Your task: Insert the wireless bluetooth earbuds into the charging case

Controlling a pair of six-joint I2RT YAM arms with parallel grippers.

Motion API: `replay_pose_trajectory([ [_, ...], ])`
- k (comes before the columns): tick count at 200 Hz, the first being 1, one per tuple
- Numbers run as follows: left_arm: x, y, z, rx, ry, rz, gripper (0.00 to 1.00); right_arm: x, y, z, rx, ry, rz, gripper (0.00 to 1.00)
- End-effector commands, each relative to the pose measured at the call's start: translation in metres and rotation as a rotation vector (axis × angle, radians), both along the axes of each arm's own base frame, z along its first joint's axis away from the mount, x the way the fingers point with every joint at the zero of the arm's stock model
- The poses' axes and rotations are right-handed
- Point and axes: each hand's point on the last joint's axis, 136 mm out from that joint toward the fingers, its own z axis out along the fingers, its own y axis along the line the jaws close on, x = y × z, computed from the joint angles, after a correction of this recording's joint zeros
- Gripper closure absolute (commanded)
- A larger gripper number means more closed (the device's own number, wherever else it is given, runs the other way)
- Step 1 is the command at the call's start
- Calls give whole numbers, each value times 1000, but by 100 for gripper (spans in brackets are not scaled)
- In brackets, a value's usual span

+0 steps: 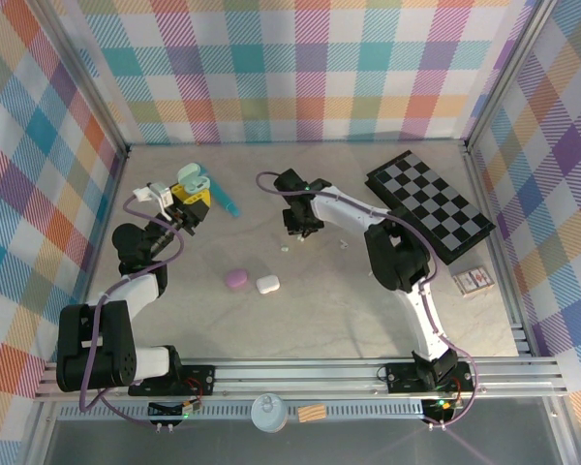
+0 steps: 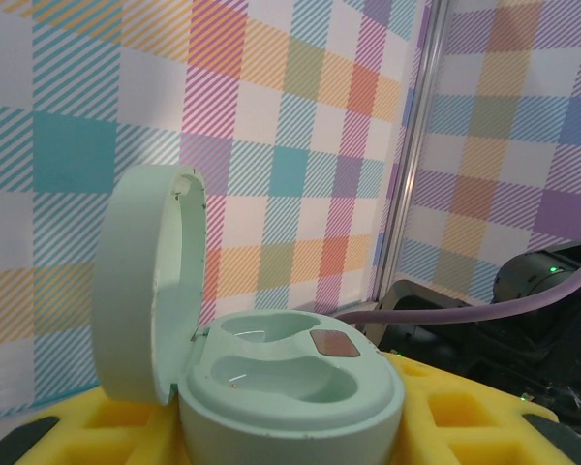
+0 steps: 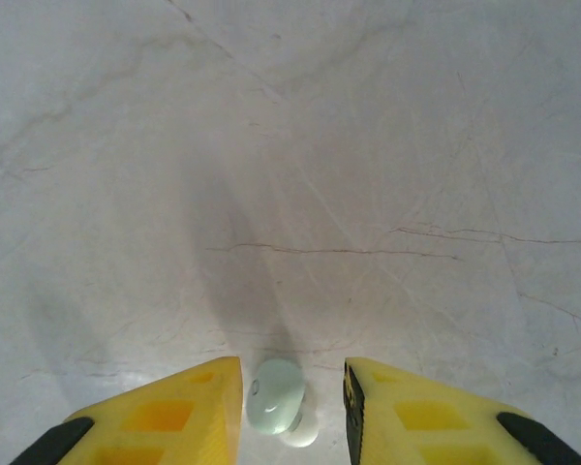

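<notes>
Now, earbud [image 3: 274, 407] between part-open fingers [image 3: 174, 421] of right end effector [image 3: 292, 387], left end effector [image 1: 191, 196] clamping open case [image 2: 290, 387].

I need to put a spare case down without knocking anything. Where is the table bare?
Bare: the near strip between the front rail and the purple case and white case; also along the back wall, between the pale green case and chessboard. Crowded: around the right tool.

Left gripper [image 1: 189, 200] clamped on case [image 2: 290, 387] — right gripper [image 3: 292, 376] pointing down, jaws apart.

Left tool [image 1: 191, 194] seemingly gripping green case [image 1: 194, 176], right tool [image 1: 298, 232] low
</notes>
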Motion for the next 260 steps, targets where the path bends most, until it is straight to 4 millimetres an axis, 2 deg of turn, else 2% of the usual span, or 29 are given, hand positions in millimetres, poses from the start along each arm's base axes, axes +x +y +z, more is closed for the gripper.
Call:
replay_pose_trajectory([
  [1,-8,2,23,26,-105,6,60,-3,4,-8,32,44,-20,67],
  [97,-11,1,23,26,-107,3,60,-5,4,-21,54,84,-33,72],
  [123,-11,1,22,26,-104,2,60,-7,4,-23,56,88,-36,78],
  [176,-11,2,22,26,-104,2,60,-7,4,-24,65,99,-39,75],
  [220,-11,2,22,26,-104,5,60,-9,4,-25,73,108,-42,78],
  [260,-11,2,21,26,-102,5,60,-10,5,-26,78,119,-42,75],
])
